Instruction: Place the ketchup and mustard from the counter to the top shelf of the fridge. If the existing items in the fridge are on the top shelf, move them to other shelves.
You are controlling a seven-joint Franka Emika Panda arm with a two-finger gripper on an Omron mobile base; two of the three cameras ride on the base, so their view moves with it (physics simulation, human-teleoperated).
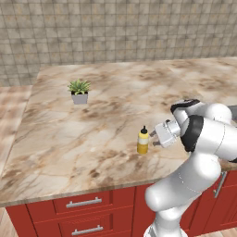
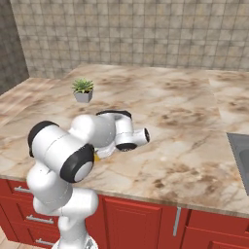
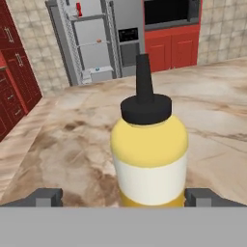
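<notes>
Fingers (image 3: 48,197) spread fully wide, nothing held yet, just short of mustard (image 3: 149,157) w/ gripper (image 3: 123,198) level at its lower body. Mustard upright on counter (image 1: 106,115), long axis vertical, ahead of tips, nearer the right one; gripper must still move forward before closing. Fridge (image 3: 94,41) far behind, door open, small orange item on a shelf; contents otherwise too small to tell.

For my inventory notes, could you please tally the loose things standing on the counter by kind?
Yellow mustard bottle: 1
Small potted plant: 1
Total: 2
</notes>
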